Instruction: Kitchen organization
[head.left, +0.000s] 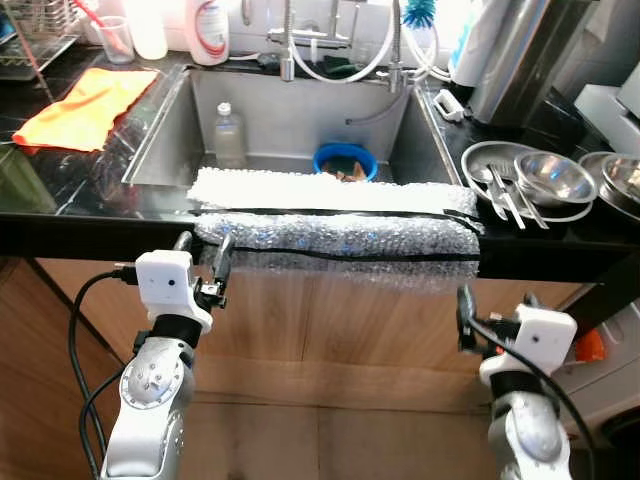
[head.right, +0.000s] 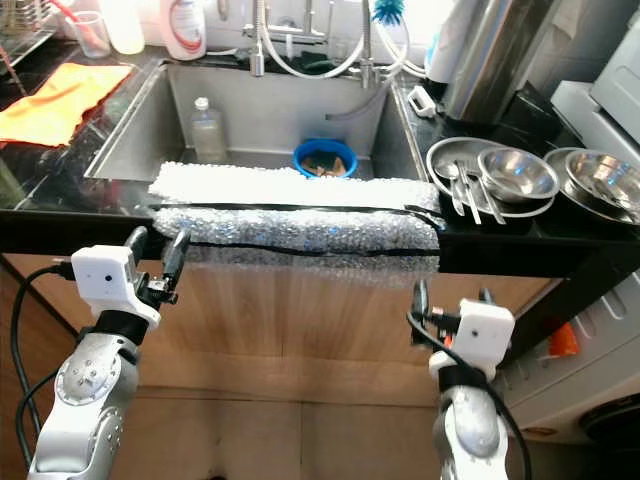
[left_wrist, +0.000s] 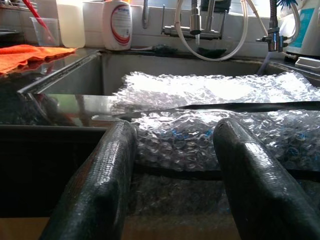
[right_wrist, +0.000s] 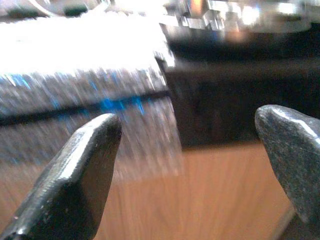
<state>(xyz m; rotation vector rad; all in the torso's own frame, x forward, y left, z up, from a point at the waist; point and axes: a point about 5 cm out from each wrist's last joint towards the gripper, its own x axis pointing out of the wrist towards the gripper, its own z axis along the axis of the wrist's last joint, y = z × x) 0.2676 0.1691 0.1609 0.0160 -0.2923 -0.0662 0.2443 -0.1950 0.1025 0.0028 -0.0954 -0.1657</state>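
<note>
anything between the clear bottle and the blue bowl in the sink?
No. In the left eye view, only bare steel sink floor lies between the bottle and the blue bowl.

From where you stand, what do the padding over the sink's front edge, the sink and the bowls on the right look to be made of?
Padding: clear plastic bubble wrap, by its rows of glinting bubbles, held by black tape strips. Sink: probably stainless steel, grey with a dull brushed sheen. Bowls: polished metal, likely steel too, mirror-bright with sharp reflections.
</note>
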